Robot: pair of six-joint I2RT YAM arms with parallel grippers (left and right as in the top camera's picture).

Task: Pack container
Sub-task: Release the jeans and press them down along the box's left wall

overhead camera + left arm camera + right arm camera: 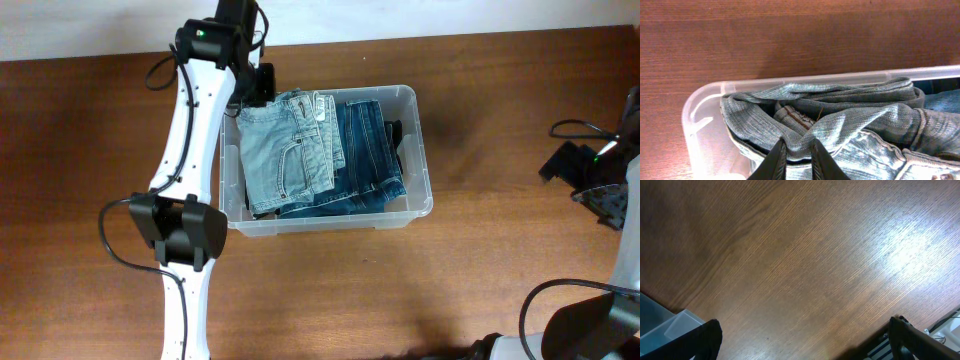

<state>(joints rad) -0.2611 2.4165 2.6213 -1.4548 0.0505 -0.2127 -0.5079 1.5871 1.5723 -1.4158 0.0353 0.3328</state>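
Packing looks near done: pale-blue denim jeans [285,150] and dark-blue denim jeans [372,150] lie in the clear rectangular plastic container [424,195]; left hand [796,154] pinches the pale pair, right hand [804,330] gapes empty.

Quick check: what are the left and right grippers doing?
Left gripper: closed, pinching a fold of the light-wash jeans.
Right gripper: open, holding nothing.
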